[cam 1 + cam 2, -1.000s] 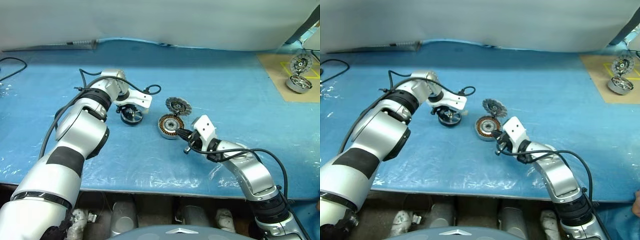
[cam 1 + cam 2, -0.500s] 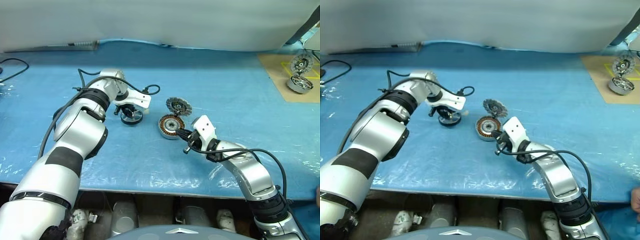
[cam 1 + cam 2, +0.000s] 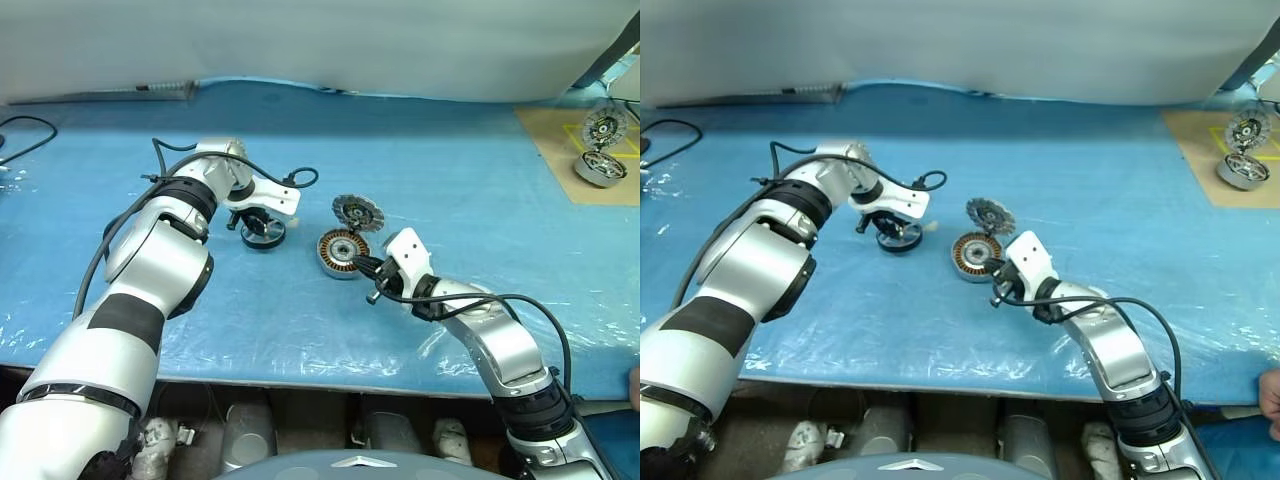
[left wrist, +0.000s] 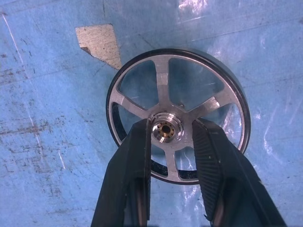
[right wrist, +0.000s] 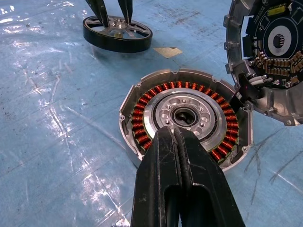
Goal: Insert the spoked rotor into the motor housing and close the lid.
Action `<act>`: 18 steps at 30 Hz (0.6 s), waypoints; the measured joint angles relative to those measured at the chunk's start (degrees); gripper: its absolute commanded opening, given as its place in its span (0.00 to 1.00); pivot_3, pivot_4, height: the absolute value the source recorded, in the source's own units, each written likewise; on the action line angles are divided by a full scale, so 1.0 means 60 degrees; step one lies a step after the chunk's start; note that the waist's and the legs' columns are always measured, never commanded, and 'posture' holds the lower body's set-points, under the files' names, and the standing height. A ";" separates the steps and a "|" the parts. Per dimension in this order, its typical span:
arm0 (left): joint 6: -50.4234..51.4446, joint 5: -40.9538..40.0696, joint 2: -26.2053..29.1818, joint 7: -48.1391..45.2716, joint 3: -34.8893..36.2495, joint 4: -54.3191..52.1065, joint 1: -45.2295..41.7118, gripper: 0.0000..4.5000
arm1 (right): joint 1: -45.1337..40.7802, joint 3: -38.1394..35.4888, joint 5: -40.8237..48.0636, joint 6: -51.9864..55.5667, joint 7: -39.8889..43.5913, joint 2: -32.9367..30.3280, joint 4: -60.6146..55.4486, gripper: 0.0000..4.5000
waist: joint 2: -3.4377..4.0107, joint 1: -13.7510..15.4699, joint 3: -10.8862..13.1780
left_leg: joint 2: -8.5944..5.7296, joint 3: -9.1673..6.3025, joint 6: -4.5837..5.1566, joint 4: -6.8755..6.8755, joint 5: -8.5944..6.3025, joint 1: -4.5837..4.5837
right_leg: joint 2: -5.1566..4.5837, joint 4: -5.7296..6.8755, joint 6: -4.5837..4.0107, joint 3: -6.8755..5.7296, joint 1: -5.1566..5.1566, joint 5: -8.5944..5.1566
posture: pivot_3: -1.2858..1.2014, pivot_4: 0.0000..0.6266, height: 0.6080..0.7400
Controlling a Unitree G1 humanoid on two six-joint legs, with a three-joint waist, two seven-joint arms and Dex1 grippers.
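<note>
The task is judged to be at its first step: the spoked rotor [image 4: 176, 116] is seen lying flat on the blue table cover [image 3: 450, 170], a little left of centre in the head views, well apart from the motor housing [image 5: 185, 116], so insertion has not been done and the lid [image 5: 272, 52] is yet to be closed. The left gripper [image 4: 171, 137] is pointed steeply down over the rotor, with its two black fingers [image 4: 135, 161] set on either side of the silver hub; the hub appears to be pinched between them, though a firm clamp cannot be confirmed from the wrist view, and the wheel is not yet lifted. The rotor's axis (the short brass-tipped centre shaft) is pointed straight up toward that camera, with the spoked face upward and the black rim resting on the cover; being round, no long axis is offered across the table. The housing sits at the middle of the head views, open side up, its ring of copper windings exposed and its centre bore facing upward. The lid is propped nearly upright at the housing's far right edge, ribbed inner face turned toward the housing. The right gripper [image 5: 182, 156] is held with its fingers pressed together, empty, its tip just at the housing's near rim. What is left: lifting, carrying across, seating the shaft, folding the lid down.
</note>
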 measured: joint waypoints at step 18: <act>-0.0669 -0.2402 0.2219 -0.1799 0.1859 -0.1903 0.0830 0.20 | -0.0087 -0.0488 0.0547 -0.0205 0.0250 0.0171 -0.0464 0.00 | -0.0039 -0.0035 0.0066 | 0.0004 -0.0001 -0.0004 -0.0042 0.0000 -0.0077 | 0.0012 0.0011 0.0000 -0.0006 -0.0124 0.0005 | 0.52 0.24 1.00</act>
